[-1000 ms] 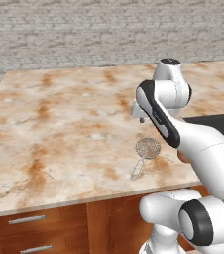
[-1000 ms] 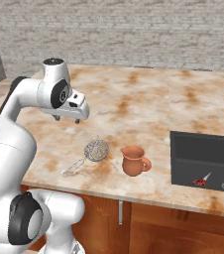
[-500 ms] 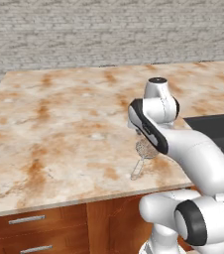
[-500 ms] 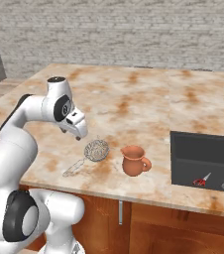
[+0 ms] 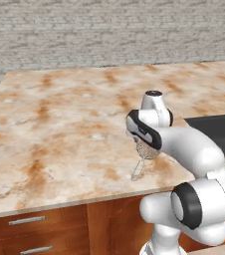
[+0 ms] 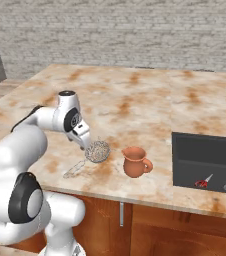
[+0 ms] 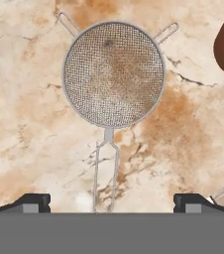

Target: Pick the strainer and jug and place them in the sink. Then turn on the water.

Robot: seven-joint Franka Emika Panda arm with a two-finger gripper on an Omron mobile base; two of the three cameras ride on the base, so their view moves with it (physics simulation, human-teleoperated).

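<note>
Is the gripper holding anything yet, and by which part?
Nothing is held. The gripper hangs open above the strainer, its fingers apart either side of the wire handle.

Before me spreads a marbled tan worktop, and beyond its far edge stands a grey brick wall. Wooden drawers with metal handles sit below its near edge.

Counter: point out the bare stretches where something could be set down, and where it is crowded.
Free: the counter between the brick wall and the strainer, and its left half. Crowded: the front edge, with strainer, jug and open gripper, beside the sink.
</note>
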